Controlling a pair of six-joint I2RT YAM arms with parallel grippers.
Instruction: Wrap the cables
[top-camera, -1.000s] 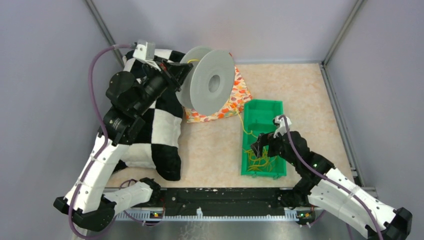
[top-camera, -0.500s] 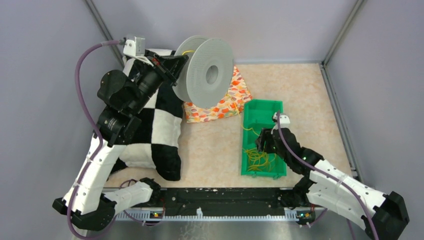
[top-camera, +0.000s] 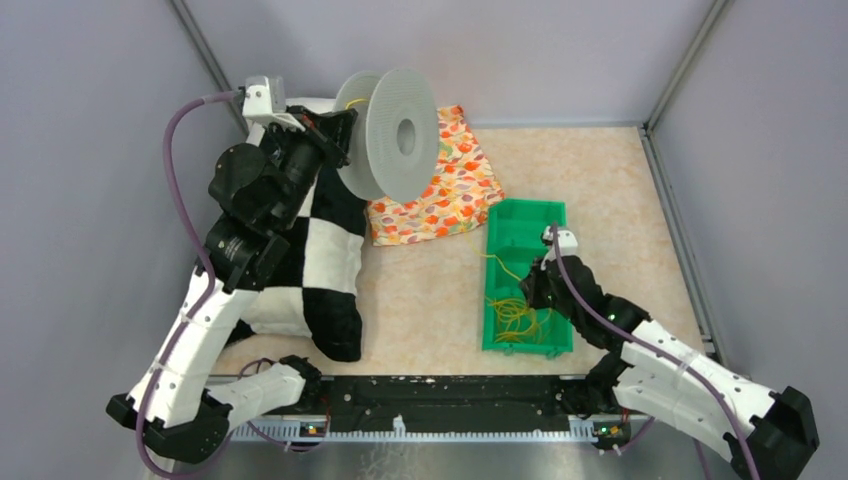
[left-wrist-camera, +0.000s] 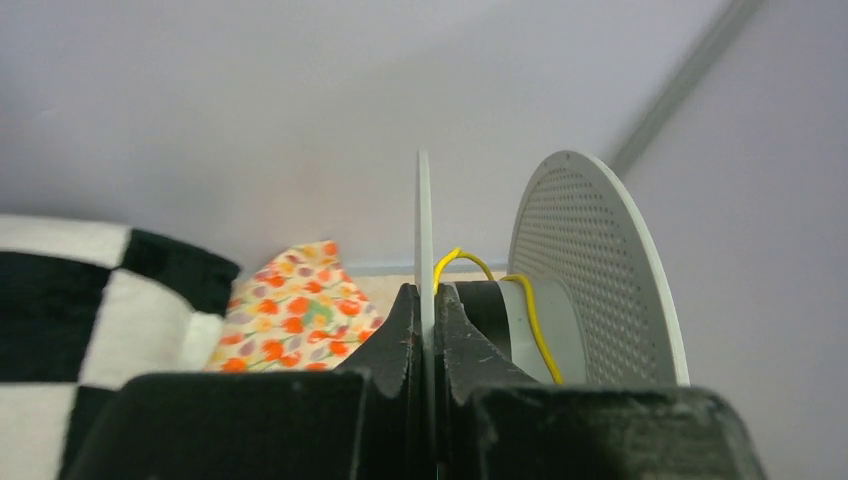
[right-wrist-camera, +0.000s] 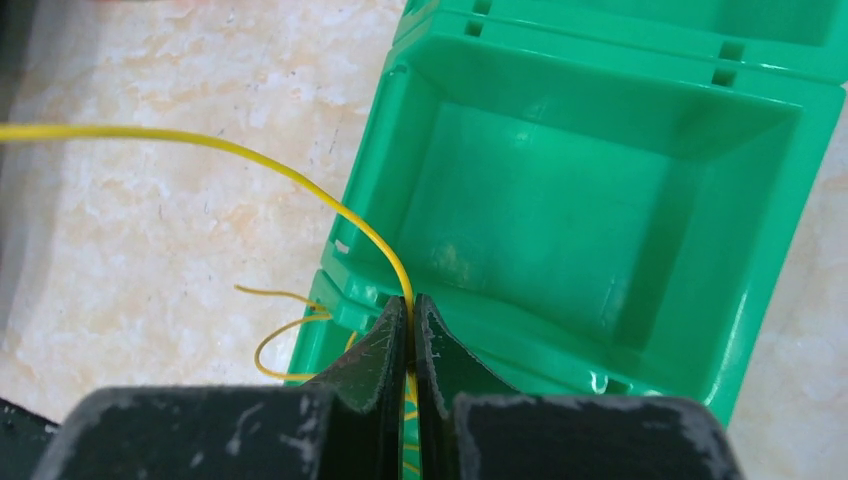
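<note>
Thin yellow cables (top-camera: 515, 318) lie in loose loops in the near end of a green bin (top-camera: 517, 222). My right gripper (right-wrist-camera: 411, 302) is shut on one yellow cable (right-wrist-camera: 300, 180), which arcs away to the left over the bin's rim. In the top view the right gripper (top-camera: 541, 287) sits low over the bin. My left gripper (left-wrist-camera: 427, 300) is shut on the thin flange of a grey spool (left-wrist-camera: 590, 270), held up at the back left. A turn of yellow cable (left-wrist-camera: 530, 315) lies round the spool's hub. The spool (top-camera: 392, 135) stands on edge in the air.
A black-and-white checked cushion (top-camera: 320, 260) lies under the left arm. An orange flowered cloth (top-camera: 450, 195) lies between the cushion and the bin. Grey walls with metal corner posts close the table on three sides.
The right gripper has shut on a yellow cable over the bin. The left arm has swung the spool a little left and back.
</note>
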